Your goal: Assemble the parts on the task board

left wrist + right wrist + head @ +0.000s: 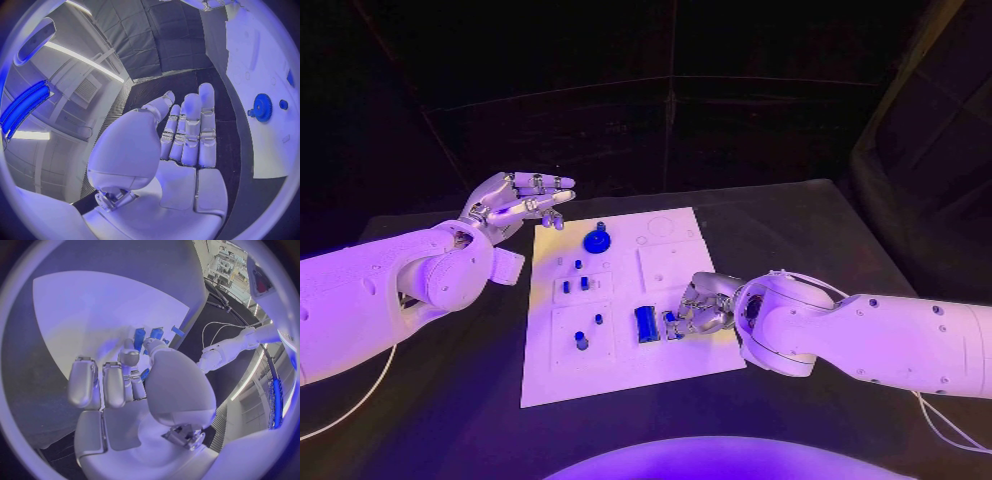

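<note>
The right hand [701,308] lies low over the near right part of the white rectangular task board [678,355], its silver fingers curled down around a small blue block-shaped part [669,326]; whether it actually grips that piece I cannot tell. Just left of it a taller blue rectangular part [645,322] stands on the board. In the right wrist view the fingers [115,385] bend toward three small blue pieces [154,333] near the board's edge.

The left hand [519,207] hovers off the board's far left corner, fingers close together and partly bent, holding nothing; the left wrist view shows its flat palm [178,165]. A round blue toothed gear [597,240] sits on the far part of the board, just right of that hand. The black table [805,225] lies bare beyond the board's far and right edges.
</note>
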Tool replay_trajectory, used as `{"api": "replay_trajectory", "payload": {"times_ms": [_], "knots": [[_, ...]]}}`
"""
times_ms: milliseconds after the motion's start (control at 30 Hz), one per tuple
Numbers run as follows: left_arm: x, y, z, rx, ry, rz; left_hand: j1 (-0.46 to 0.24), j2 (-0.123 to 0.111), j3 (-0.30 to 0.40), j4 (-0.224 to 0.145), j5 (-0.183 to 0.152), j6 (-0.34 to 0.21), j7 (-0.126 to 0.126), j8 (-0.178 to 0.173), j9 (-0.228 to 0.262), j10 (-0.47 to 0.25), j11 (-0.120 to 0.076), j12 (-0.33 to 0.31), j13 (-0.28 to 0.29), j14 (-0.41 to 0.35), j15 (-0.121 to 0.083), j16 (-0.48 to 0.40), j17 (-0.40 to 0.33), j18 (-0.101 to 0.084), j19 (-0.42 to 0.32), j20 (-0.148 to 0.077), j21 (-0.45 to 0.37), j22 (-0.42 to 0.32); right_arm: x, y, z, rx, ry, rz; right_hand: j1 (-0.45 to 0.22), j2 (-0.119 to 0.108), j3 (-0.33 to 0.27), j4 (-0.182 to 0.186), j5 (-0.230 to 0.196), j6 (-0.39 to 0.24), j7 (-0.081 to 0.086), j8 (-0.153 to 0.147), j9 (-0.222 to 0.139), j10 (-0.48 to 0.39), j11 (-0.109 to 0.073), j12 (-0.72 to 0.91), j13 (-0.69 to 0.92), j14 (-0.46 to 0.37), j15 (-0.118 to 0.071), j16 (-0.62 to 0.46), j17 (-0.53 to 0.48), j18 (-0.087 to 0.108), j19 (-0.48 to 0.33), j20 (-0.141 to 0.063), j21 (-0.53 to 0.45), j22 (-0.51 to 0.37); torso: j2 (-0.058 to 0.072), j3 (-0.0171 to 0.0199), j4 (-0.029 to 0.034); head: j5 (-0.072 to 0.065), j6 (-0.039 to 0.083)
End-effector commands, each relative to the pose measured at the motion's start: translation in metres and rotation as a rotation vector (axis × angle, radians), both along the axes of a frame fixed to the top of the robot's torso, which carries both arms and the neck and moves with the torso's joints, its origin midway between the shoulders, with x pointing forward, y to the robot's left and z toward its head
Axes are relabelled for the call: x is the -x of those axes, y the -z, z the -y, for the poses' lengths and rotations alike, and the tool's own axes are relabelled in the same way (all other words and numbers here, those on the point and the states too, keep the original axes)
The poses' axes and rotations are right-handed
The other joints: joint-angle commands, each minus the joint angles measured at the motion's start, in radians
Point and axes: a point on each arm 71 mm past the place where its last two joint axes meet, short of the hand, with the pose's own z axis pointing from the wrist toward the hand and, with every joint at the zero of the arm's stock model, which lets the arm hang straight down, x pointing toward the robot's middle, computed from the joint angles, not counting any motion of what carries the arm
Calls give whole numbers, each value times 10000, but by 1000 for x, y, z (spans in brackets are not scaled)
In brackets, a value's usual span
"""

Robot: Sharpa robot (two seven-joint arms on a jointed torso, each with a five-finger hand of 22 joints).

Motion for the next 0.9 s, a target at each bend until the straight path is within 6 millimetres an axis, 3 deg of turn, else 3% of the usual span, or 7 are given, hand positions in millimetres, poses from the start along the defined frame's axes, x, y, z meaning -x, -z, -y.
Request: {"api": "replay_trajectory", "payload": {"times_ms": [33, 433, 700, 900], "knots": [[0, -1, 1, 90, 86, 24, -31, 62, -27, -8, -3, -8, 28, 51, -1, -73, 12, 31, -14, -65, 32, -24, -11, 66, 13, 15, -47, -12, 0, 0, -2, 78, -189, 22, -138, 9, -108, 14, -72, 52, 0, 50, 25, 72, -5, 7, 1, 576, -64, 28, -10, -177, 81, -4, 41, 9, 2, 2, -3, -1, -6], [1, -2, 1, 91, 98, 11, -31, 62, -27, -8, -3, -8, 28, 51, -1, -73, 12, 31, -14, -65, 32, -24, -11, 66, 13, 15, -47, -12, -1, 0, -3, 223, -269, 153, -818, 69, -860, 83, -469, 32, 11, -5, 139, 63, 17, -28, 18, 556, -45, -23, -60, -168, 47, 9, 11, -27, 0, 5, -13, -8, -16], [1, -2, 0, 85, 88, 6, -31, 62, -27, -8, -3, -8, 28, 51, -1, -73, 12, 31, -14, -65, 32, -24, -11, 66, 13, 15, -47, -12, -2, 0, -3, 208, -251, 236, -1038, 206, -1456, 73, -1466, -3, 10, -53, 242, 15, 23, -95, 10, 541, -40, -89, -128, -149, -10, 17, -45, -103, -6, 3, -10, -24, -15], [1, -2, 0, 83, 85, 4, -31, 62, -27, -8, -3, -8, 28, 51, -1, -73, 12, 31, -14, -65, 32, -24, -11, 66, 13, 15, -47, -12, -1, -2, -3, 157, -311, 301, -952, 220, -1596, 22, -1610, -23, 12, -68, 274, -8, 27, -125, 0, 534, -37, -119, -159, -142, -29, 19, -65, -129, -9, 11, -13, -26, -13]]}}
